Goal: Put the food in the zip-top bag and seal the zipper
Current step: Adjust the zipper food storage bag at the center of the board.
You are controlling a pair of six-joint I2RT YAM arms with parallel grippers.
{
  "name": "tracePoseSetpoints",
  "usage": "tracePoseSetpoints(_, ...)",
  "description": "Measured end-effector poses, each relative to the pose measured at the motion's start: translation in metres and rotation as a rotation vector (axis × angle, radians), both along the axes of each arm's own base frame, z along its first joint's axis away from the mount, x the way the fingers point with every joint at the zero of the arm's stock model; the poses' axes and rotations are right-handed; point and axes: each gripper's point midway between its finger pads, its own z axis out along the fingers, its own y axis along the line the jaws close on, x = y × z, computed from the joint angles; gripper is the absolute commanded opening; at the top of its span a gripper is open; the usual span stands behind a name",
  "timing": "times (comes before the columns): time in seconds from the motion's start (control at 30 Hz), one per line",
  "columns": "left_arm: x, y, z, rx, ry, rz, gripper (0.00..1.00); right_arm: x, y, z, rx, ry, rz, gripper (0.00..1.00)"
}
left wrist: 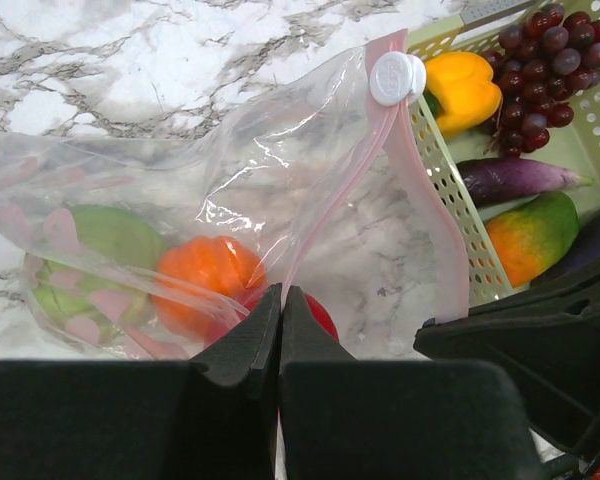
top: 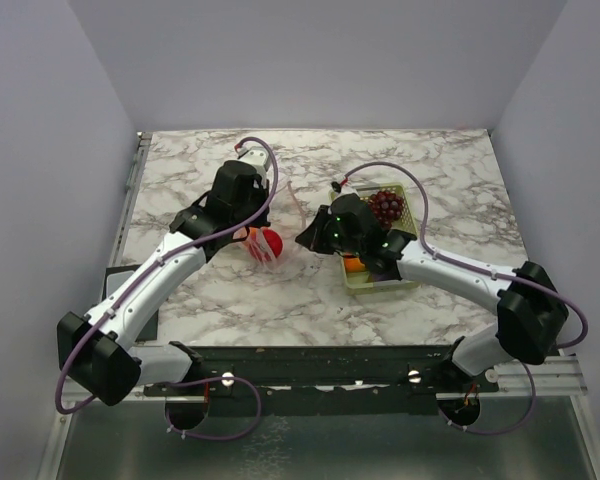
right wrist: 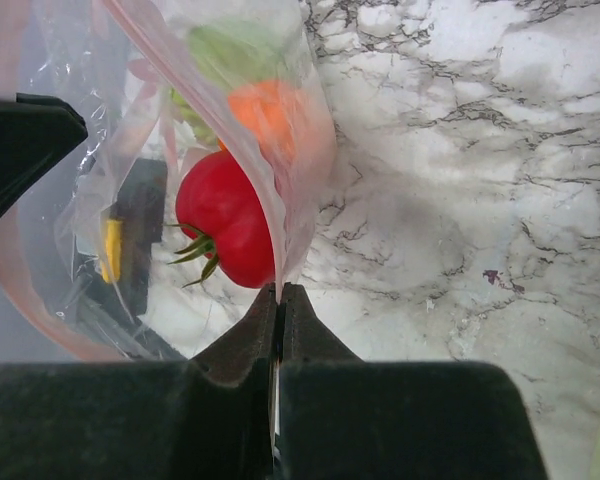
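Crinkling clear on the marble table, the zip-top bag holds green, orange and red food, its pink zipper parted. Green basket just beside it, grapes and eggplant inside. Left gripper and right gripper both pinched tight on the bag's mouth edge.

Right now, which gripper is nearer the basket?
Right. The right gripper pinches the bag just beside the basket; the left gripper pinches the bag's other edge, farther off.
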Motion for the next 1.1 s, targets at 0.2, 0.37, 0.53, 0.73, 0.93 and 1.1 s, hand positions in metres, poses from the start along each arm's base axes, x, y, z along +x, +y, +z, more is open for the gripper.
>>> tracePoseSetpoints(0.2,-0.005,0.004,0.017,-0.023,-0.041,0.001,0.01,-0.003,-0.003,0.014,-0.019,-0.03,0.031,0.01)
tracePoseSetpoints(0.37,-0.014,0.008,0.037,-0.054,-0.089,0.0,0.01,-0.01,-0.001,0.033,-0.048,-0.049,0.103,0.01)
tracePoseSetpoints(0.53,-0.023,0.01,0.046,-0.08,-0.095,-0.011,0.01,-0.021,-0.006,0.053,-0.078,-0.073,0.176,0.01)
tracePoseSetpoints(0.73,-0.035,0.004,0.044,-0.115,-0.053,-0.048,0.01,-0.033,-0.017,0.076,-0.151,-0.101,0.257,0.01)
tracePoseSetpoints(0.93,-0.044,-0.004,0.052,-0.162,-0.031,-0.089,0.01,-0.041,-0.028,0.126,-0.209,-0.152,0.318,0.01)
tracePoseSetpoints(1.1,-0.049,-0.012,0.061,-0.208,-0.019,-0.115,0.01,-0.046,-0.032,0.16,-0.223,-0.192,0.361,0.01)
